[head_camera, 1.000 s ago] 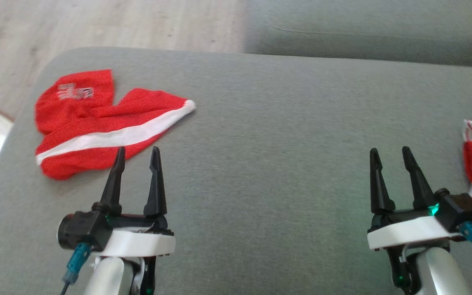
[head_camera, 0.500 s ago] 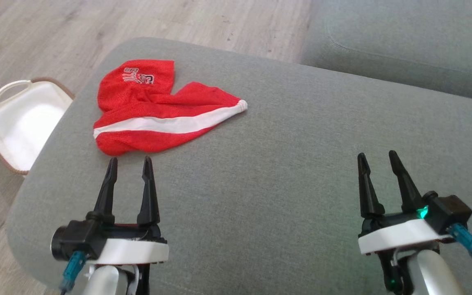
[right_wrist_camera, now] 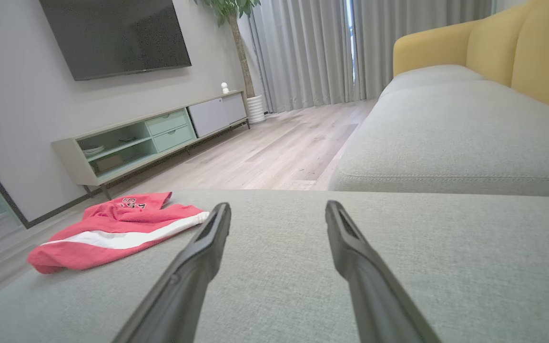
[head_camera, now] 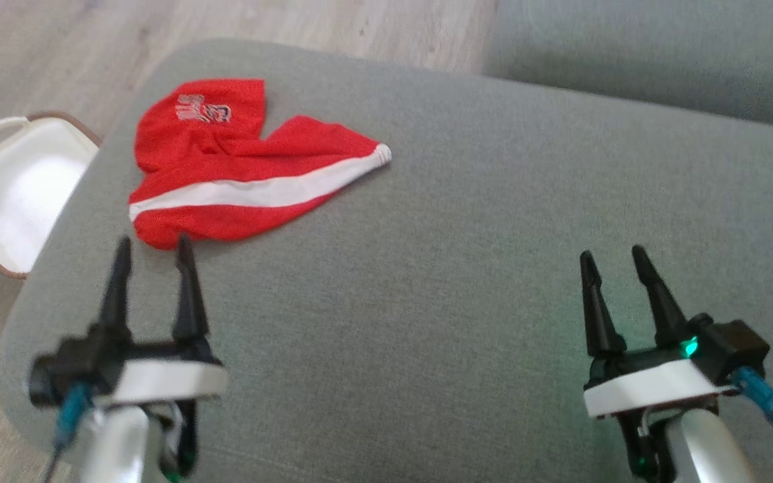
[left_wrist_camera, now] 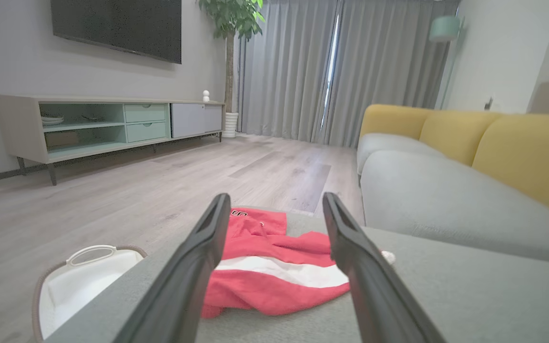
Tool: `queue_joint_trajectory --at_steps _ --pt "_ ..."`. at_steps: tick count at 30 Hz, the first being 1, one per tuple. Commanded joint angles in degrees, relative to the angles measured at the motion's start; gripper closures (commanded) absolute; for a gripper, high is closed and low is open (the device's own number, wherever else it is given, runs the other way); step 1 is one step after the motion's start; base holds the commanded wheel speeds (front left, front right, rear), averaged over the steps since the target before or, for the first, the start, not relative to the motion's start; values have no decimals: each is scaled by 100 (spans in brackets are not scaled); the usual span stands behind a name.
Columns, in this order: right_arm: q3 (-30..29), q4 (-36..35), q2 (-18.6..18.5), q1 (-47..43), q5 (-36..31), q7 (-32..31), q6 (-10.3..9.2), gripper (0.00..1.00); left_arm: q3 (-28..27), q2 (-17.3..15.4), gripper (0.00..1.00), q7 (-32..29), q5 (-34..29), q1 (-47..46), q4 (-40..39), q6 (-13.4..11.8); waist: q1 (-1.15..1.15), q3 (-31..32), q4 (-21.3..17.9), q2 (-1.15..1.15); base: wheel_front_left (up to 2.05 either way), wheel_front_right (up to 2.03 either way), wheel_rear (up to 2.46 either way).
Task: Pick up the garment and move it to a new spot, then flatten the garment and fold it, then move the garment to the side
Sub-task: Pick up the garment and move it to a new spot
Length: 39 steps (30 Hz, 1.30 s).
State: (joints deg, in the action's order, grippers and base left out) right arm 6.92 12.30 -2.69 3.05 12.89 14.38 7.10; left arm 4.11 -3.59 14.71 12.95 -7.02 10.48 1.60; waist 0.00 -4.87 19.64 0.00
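grey sofa cushion [head_camera: 427, 268]: red garment [head_camera: 225, 174] lies far-left, just beyond left gripper [head_camera: 148, 248]; both grippers' fingers spread, empty.

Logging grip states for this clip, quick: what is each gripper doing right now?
Left gripper: open, holding nothing, pointed at the red garment.
Right gripper: open, holding nothing, above the grey cushion.

You see soft daylight from the curtains [left_wrist_camera: 293, 71] ahead of the left gripper [head_camera: 153, 243], itself smeared by motion blur; wrist-view edges bow outward.
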Motion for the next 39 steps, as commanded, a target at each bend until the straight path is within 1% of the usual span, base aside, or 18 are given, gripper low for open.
queue_joint_trajectory --at_steps 1,3,5,9,15,21,29,30,31,33,34,35,39 --pt "89 -244 -19 308 -75 62 39 0 -255 -207 0 29 -89 -508 -54 41 0 -236 -123 0 0 0 0" --pt "23 -327 -19 392 -159 39 39 0 -322 -445 0 -14 -168 -900 290 73 0 -446 -186 0 0 0 0" --pt "-82 -458 -19 490 -292 -26 39 0 -363 -722 0 -179 -235 -1374 650 128 0 -683 -242 0 0 0 0" --pt "-312 -843 -22 743 -526 -215 39 0 -346 -1254 0 -841 -265 -2279 1608 314 0 -1146 -383 0 0 0 0" --pt "-496 -1471 -111 1023 -681 -478 39 0 -95 -1721 0 -1750 -154 -3334 3033 525 0 -1688 -572 0 0 0 0" --pt "-545 -1909 -196 1105 -739 -626 39 0 161 -1809 0 -2373 -15 -3951 4118 572 0 -2045 -720 0 0 0 0" --pt "-556 -2012 -209 1053 -751 -652 39 0 460 -1814 0 -2786 58 -4294 4991 585 0 -2177 -812 0 0 0 0" --pt "-562 -2010 -207 1050 -750 -649 39 0 546 -1786 36 -2857 94 -4300 5047 585 0 -2173 -816 0 0 0 0" --pt "-569 -2006 -204 1049 -749 -647 39 0 638 -1771 100 -2890 139 -4306 5068 586 0 -2166 -820 0 0 0 0" --pt "-575 -1989 -196 1058 -747 -643 39 0 789 -1804 100 -2851 235 -4318 5062 587 0 -2140 -830 0 0 0 0" --pt "-576 -1954 -183 1065 -740 -629 39 0 918 -1886 100 -2679 304 -4347 5002 587 0 -2087 -840 0 0 0 0" --pt "-576 -1954 -183 1065 -740 -629 39 0 918 -1886 100 -2679 304 -4347 5002 587 0 -2087 -840 0 0 0 0" --pt "-554 -1811 -149 1063 -704 -573 39 0 1042 -2051 100 -2030 272 -4498 4834 588 0 -1913 -886 0 0 0 0"
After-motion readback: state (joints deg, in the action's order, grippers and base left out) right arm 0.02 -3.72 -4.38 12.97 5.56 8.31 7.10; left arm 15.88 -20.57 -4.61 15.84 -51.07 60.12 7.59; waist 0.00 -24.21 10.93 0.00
